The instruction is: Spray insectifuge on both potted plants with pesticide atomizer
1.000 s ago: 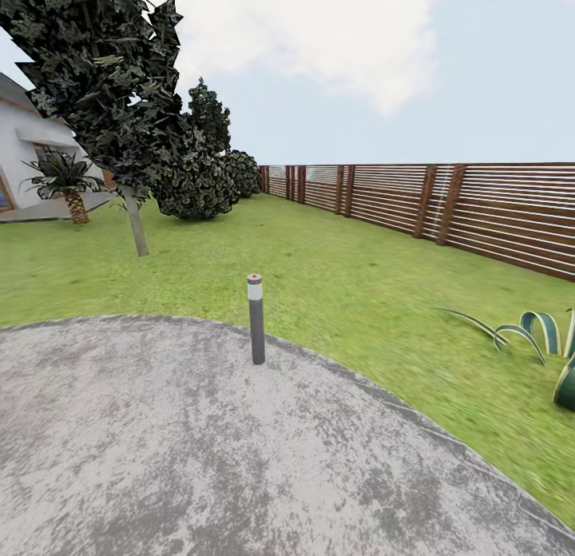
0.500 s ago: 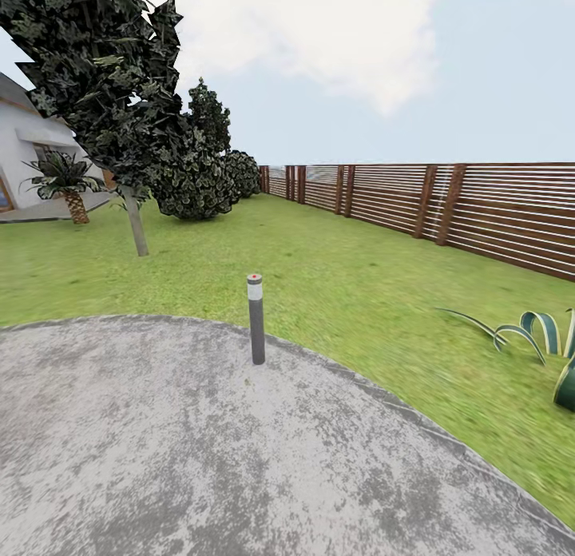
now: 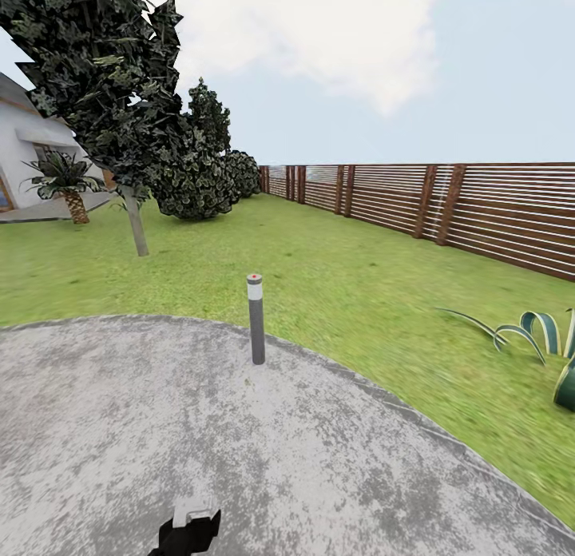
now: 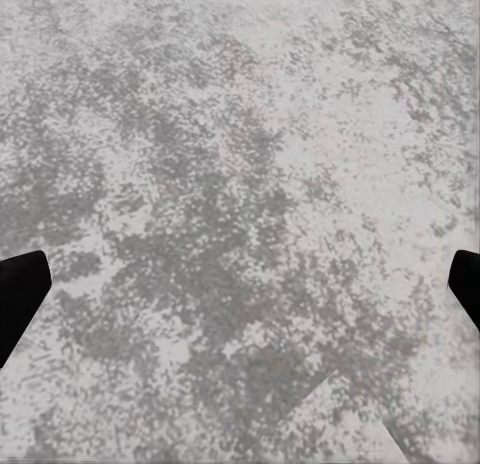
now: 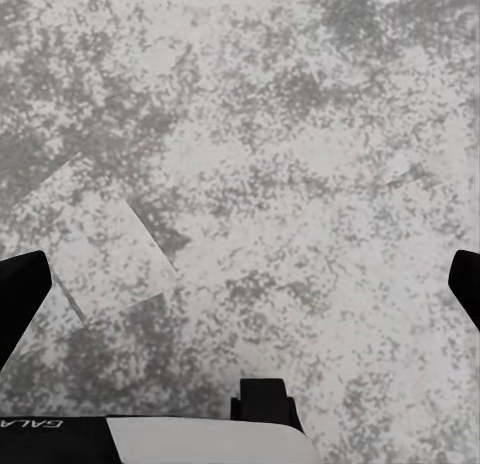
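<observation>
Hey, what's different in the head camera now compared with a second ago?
A dark end effector part has come up into the bottom edge of the head view, over the gravel patio; it was out of frame before. Nothing was grasped or released. The bollard light, lawn, fence and trees are unchanged, and the camera has not shifted.

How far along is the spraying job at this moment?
Nothing looks done. Both tools are open and empty over the round grey gravel patio. In the head view there's a grey bollard light, green lawn and brown slatted fence. Finding the atomizer, grasping it and spraying both plants remain.
</observation>
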Robot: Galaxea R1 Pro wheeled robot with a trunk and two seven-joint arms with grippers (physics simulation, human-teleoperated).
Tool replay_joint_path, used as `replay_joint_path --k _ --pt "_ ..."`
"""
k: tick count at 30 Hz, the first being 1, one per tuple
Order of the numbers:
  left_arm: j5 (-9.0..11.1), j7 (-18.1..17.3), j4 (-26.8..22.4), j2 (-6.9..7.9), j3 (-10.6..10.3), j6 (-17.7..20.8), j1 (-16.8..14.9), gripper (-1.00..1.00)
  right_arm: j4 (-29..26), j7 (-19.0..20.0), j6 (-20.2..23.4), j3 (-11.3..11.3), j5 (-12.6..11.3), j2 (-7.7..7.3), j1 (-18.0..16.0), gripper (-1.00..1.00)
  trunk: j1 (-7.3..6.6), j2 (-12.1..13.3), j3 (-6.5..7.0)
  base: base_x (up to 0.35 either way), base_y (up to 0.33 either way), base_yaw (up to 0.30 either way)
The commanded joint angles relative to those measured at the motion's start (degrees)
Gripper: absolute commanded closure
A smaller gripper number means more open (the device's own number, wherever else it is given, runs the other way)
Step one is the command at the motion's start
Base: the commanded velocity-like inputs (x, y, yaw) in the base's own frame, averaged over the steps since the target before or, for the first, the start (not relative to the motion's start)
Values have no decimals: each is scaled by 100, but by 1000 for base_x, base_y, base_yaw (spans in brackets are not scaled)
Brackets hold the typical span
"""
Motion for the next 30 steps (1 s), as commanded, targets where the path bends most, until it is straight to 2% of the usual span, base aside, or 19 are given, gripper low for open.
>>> replay_joint_path --k 1,27,30 --pt "69 -1 31 -1 -3 -2 1 -100 -4 -10 3 -4 0 10 -2 -100 0 -3 -6 0 0 52" --pt "73 -18 68 -46 -39 -9 5 -100 49 -20 3 -4 -4 9 -4 -100 0 -3 -6 0 0 232" --pt "73 -19 68 -46 -37 -9 5 -100 49 -20 3 -4 -4 12 -5 -100 66 -123 -60 0 0 187"
